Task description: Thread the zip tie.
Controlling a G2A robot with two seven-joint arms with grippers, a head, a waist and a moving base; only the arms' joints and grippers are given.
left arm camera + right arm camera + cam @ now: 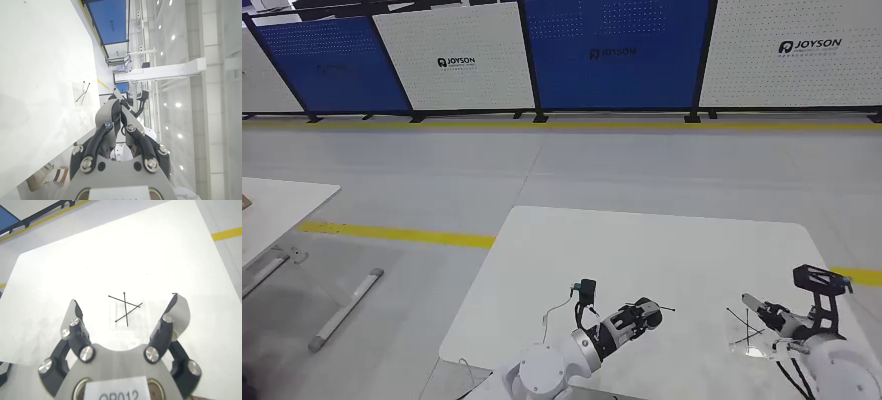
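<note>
Zip ties (125, 308) lie crossed just before the spread right pincer (124, 298); left pincer (118, 106) closed.

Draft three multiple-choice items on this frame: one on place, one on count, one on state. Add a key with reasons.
1. Where do the zip ties lie?
A. On the floor
B. On the table, crossed over one another
C. In a bin

2. How many zip ties are in that pile?
A. Two
B. Three
C. Six

3. What state is the right gripper in?
A. Open, holding nothing
B. Shut on a tie
C. Shut, empty

Key:
1 B, the right wrist view shows them flat on the white top.
2 B, three can be counted where they cross.
3 A, its fingers stand wide apart and the ties lie untouched on the table.
</note>
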